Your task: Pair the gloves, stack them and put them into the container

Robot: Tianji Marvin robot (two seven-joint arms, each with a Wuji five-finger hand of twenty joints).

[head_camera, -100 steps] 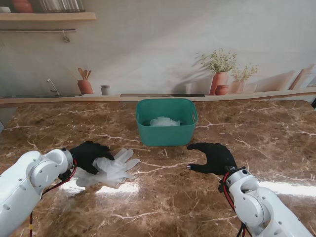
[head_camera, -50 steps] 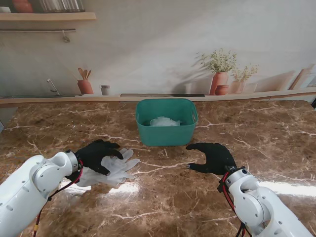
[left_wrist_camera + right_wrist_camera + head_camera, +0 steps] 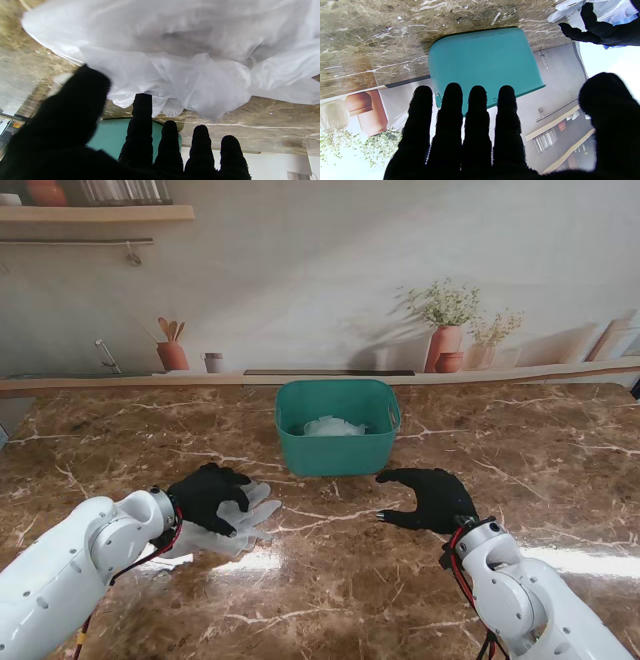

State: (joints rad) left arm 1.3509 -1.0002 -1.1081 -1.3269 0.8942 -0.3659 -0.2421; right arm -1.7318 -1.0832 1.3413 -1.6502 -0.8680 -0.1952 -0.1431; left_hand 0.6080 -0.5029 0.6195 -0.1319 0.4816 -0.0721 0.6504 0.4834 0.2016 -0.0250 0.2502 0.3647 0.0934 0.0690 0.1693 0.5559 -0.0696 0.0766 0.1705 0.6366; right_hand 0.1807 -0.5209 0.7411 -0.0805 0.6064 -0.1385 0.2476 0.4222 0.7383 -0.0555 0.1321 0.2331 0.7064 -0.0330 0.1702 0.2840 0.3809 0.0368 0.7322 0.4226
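Note:
A stack of translucent white gloves (image 3: 252,518) lies on the marble table, left of centre. My left hand (image 3: 208,496) lies flat over its nearer part, fingers spread and extended, gripping nothing. The left wrist view shows the gloves (image 3: 175,50) spread just past my black fingertips (image 3: 142,105), with the container (image 3: 112,135) beyond. The teal container (image 3: 338,450) stands farther back at centre with white gloves (image 3: 333,426) inside. My right hand (image 3: 430,498) hovers open near the container's right front corner, empty. In the right wrist view the container (image 3: 485,65) sits ahead of my fingers (image 3: 477,120).
A long wooden ledge (image 3: 120,383) runs along the table's far edge, below a wall painted with pots and plants. Bare marble (image 3: 540,460) stretches to the right of the container and between my two hands.
My left hand has slid forward and to the right over the glove stack, covering more of it. The right hand and the container have stayed put.

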